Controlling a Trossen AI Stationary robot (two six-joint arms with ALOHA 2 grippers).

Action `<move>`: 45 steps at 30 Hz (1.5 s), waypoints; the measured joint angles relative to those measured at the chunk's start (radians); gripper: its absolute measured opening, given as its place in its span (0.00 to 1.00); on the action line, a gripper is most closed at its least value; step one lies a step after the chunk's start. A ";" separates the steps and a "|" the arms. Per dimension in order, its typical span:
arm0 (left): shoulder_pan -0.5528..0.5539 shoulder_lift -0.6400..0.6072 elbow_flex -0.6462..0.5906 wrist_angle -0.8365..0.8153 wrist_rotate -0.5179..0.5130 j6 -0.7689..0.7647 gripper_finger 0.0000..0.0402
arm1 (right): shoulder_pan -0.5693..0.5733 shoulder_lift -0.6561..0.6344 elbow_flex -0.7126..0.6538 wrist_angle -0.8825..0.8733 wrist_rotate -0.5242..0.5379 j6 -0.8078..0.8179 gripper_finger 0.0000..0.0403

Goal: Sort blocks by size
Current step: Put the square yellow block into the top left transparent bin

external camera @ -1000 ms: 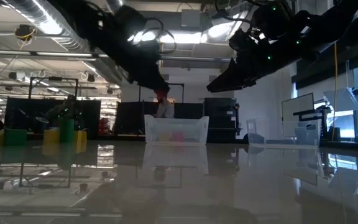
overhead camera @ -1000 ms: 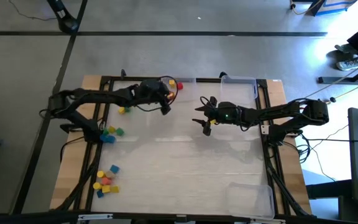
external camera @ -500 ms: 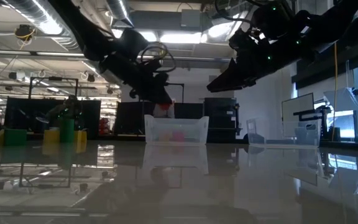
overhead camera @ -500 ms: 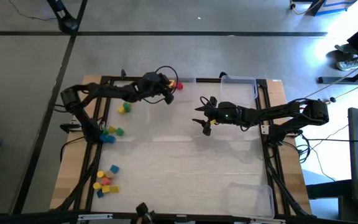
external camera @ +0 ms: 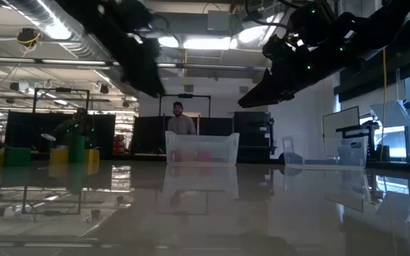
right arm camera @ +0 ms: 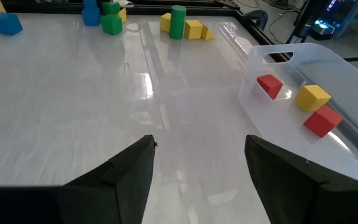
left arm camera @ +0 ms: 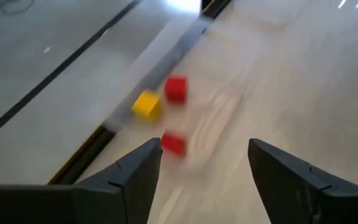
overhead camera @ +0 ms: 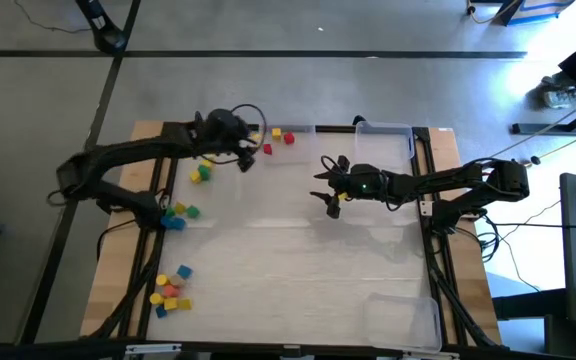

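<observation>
Drop done: red block in tray (overhead camera: 313, 130), L gripper (left arm camera: 204, 155) fingers apart, empty; R gripper (overhead camera: 330, 197) fingers apart, idle; next I fetch another block (overhead camera: 201, 174)

A grey concrete floor (overhead camera: 298, 30) surrounds the glossy counter (external camera: 212, 213). Bright ceiling lights (external camera: 205, 43) and silver ducting (external camera: 62, 32) hang overhead. A person (external camera: 180, 121) stands beyond.

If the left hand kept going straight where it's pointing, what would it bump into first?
Probably the nearer red block, lying just ahead of the open left hand in the clear tray; depth is hard to judge.
</observation>
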 joint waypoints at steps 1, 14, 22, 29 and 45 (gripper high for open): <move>0.000 -0.042 0.001 -0.066 -0.020 -0.012 0.57 | 0.000 0.000 0.000 0.000 0.000 0.000 0.62; -0.020 -0.186 -0.005 -0.719 -0.166 -0.368 0.57 | 0.000 0.000 0.000 0.001 0.000 0.000 0.62; -0.025 -0.064 -0.074 -0.784 -0.171 -0.444 0.57 | 0.000 0.000 0.000 0.009 0.000 0.000 0.62; -0.051 0.057 -0.075 -0.777 -0.226 -0.476 0.57 | 0.000 0.000 0.000 0.008 0.000 0.005 0.62; -0.038 0.141 -0.191 -0.648 -0.267 -0.495 0.57 | 0.000 0.000 0.000 0.001 0.000 0.023 0.62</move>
